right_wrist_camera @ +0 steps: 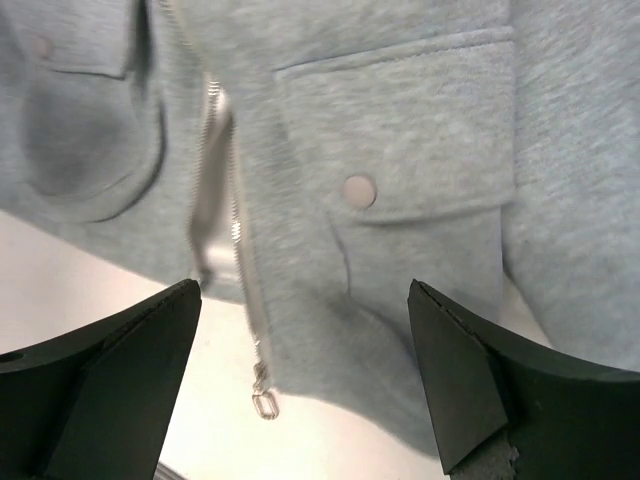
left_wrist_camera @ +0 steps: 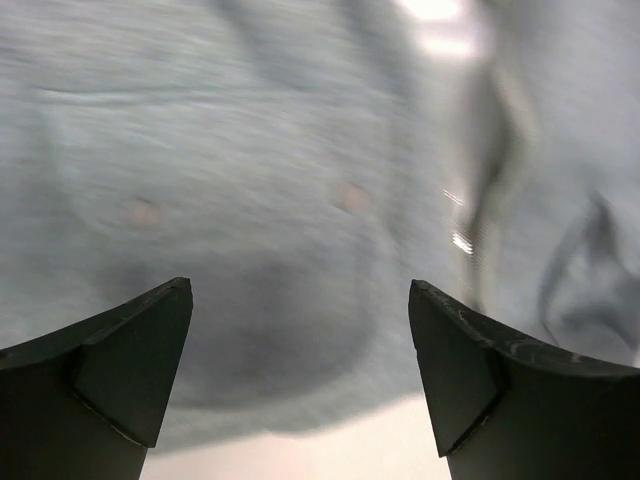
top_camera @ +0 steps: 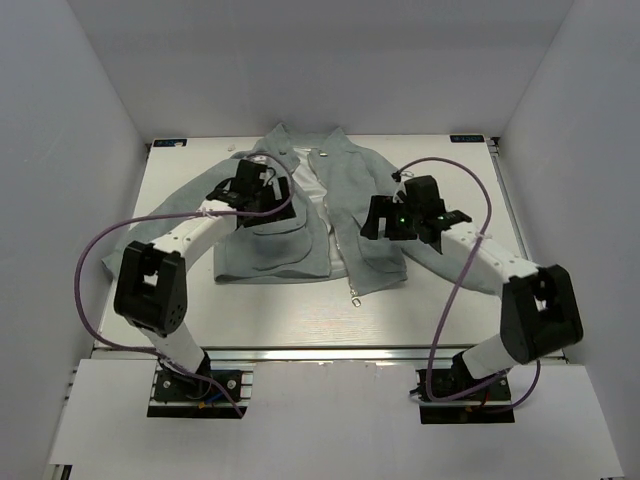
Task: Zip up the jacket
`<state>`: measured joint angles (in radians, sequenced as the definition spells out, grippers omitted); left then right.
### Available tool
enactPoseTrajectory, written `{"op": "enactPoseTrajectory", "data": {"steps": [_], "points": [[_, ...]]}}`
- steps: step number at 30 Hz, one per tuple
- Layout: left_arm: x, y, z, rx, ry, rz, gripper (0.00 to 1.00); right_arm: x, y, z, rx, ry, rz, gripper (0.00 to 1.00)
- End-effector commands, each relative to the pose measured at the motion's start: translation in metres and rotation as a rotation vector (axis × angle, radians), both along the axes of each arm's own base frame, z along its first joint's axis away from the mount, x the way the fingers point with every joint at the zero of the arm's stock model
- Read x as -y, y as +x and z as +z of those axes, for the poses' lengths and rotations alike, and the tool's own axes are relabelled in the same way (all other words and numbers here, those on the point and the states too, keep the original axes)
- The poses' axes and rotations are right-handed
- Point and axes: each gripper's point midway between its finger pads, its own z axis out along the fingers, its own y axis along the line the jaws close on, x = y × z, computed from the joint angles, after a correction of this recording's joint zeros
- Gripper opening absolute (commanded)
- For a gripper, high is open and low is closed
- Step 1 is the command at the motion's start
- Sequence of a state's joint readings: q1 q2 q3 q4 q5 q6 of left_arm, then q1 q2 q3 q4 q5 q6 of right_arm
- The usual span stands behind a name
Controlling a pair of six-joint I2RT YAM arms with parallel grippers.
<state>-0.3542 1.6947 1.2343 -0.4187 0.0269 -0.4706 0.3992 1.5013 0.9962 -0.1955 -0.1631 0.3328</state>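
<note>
The grey-green fleece jacket (top_camera: 300, 215) lies flat on the white table, collar at the far side, front open with white lining showing. Its zipper (top_camera: 340, 240) runs down the centre; the metal pull (right_wrist_camera: 264, 403) hangs at the hem of the right front panel. My left gripper (top_camera: 262, 190) is open, hovering over the left panel and its pocket (left_wrist_camera: 250, 290), holding nothing. My right gripper (top_camera: 385, 222) is open over the right panel, above its flap pocket (right_wrist_camera: 400, 180) with a snap button (right_wrist_camera: 359, 190). The left wrist view is blurred.
The white table (top_camera: 290, 320) is walled by white panels on three sides. Purple cables (top_camera: 100, 260) loop from both arms. The jacket sleeves (top_camera: 165, 210) spread toward the left and right.
</note>
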Motion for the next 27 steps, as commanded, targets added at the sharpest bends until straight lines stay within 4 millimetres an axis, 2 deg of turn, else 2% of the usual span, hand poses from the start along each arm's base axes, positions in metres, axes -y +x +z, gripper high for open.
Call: {"op": "enactPoseTrajectory", "data": {"steps": [1,5,6,8,10,11,12,15,19,27], "points": [[0.02,-0.034,0.02,-0.01,0.066,-0.082,0.98,0.008,-0.017,0.018,0.025,0.017,-0.008,0.89],[0.048,-0.075,0.003,-0.087,0.005,-0.149,0.98,0.017,-0.041,0.016,0.027,-0.002,0.008,0.89],[0.05,-0.077,0.012,-0.062,-0.021,-0.151,0.98,0.016,-0.048,0.021,0.049,0.003,0.037,0.89],[0.045,-0.087,0.019,-0.037,-0.051,-0.126,0.98,0.013,-0.061,0.019,0.064,-0.058,0.088,0.89],[0.041,-0.088,0.028,0.0,-0.067,-0.106,0.98,0.007,-0.071,0.015,0.059,-0.116,0.123,0.89],[0.037,-0.089,0.032,0.015,-0.062,-0.085,0.98,-0.005,-0.083,0.012,0.053,-0.149,0.173,0.89],[0.03,-0.091,0.038,0.033,-0.052,-0.063,0.98,-0.003,-0.086,0.005,0.034,-0.202,0.167,0.89],[0.01,-0.097,0.043,0.052,-0.002,0.004,0.98,-0.005,-0.091,-0.013,0.001,-0.266,0.139,0.88],[-0.009,-0.105,0.04,0.057,0.046,0.061,0.98,-0.012,-0.095,-0.031,-0.05,-0.288,0.15,0.85],[-0.009,-0.114,0.034,0.061,0.02,0.044,0.98,-0.015,-0.083,-0.056,-0.063,-0.407,0.103,0.83]]}}
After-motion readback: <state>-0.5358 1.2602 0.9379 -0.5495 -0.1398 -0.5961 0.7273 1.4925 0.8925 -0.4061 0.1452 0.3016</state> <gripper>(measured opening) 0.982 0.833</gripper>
